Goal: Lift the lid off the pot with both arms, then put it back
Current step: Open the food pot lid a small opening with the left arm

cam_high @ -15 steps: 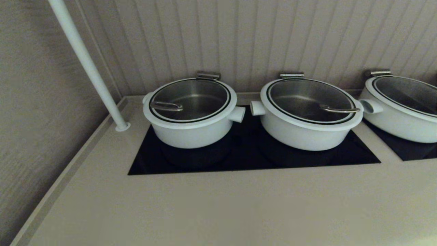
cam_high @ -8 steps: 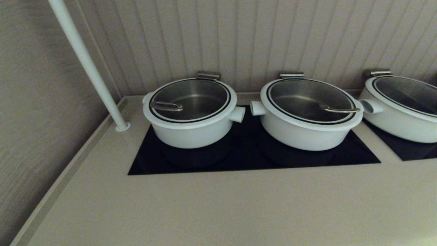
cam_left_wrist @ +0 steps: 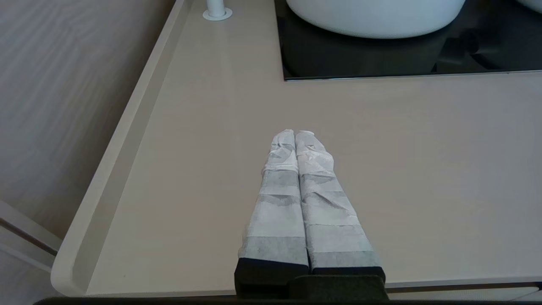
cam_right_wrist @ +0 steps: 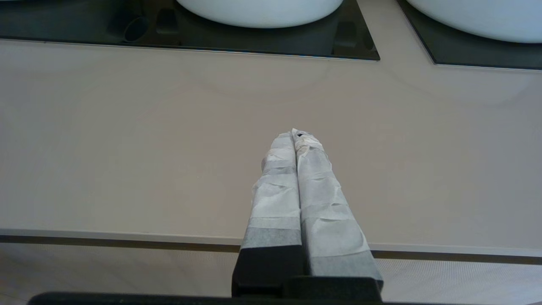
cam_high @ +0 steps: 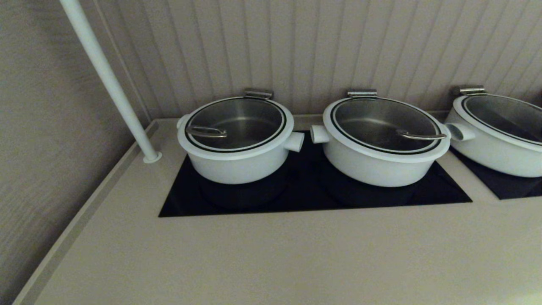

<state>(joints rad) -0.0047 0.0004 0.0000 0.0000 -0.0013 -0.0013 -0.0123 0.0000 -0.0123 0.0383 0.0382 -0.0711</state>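
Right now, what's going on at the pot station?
Nothing is being handled. The lid sits closed on the pot, the leftmost of three white pots on the black cooktop. Both arms are held back near the counter's front edge: the left end effector and the right end effector have their taped fingers pressed shut, empty, above bare counter. Neither shows in the head view. The lift has not begun.

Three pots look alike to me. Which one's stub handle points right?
The leftmost round white pot, nearest the white pole; the other two stubs point left.
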